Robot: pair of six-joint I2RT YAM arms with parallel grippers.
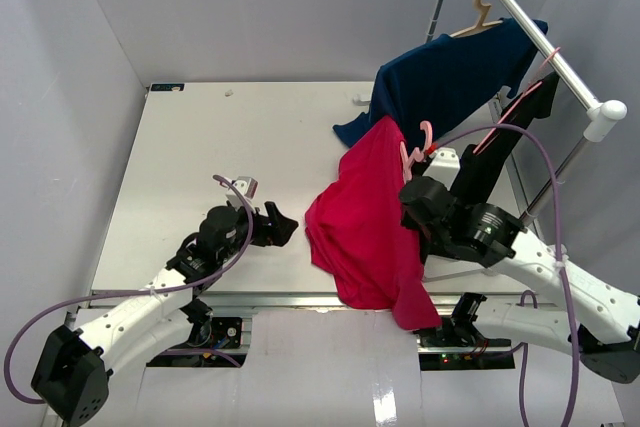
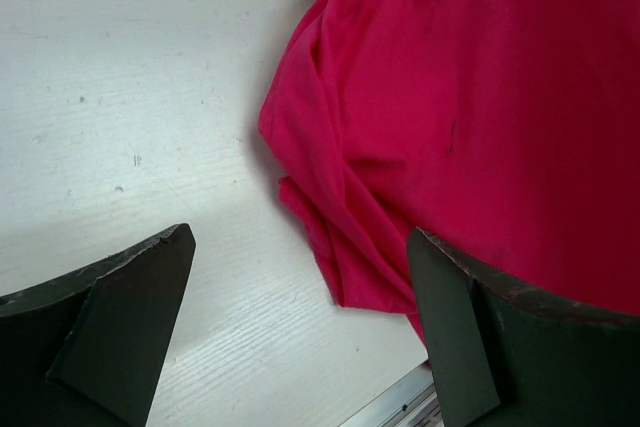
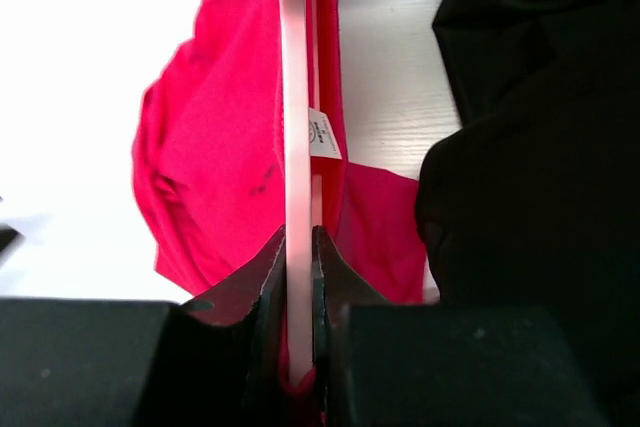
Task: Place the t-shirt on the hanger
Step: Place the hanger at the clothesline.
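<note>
White counter (image 1: pixel 200 147): right pincer (image 3: pixel 298 247) clamps the hanger (image 3: pixel 296 97), t-shirt (image 1: pixel 365 217) draped on it; left pincer (image 2: pixel 300 247) wide open, empty, just left of t-shirt.

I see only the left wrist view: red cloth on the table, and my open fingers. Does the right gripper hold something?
Observer: Yes. In the right wrist view the right gripper is shut on the pale-pink hanger.
Operator: Is the t-shirt on that hanger?
Observer: The t-shirt shows on both sides of the hanger bar, with its white label beside the bar. I cannot tell if both shoulders are seated.
Operator: Where does the cloth end?
Observer: In the top view its lower end hangs over the near edge of the table.
</note>
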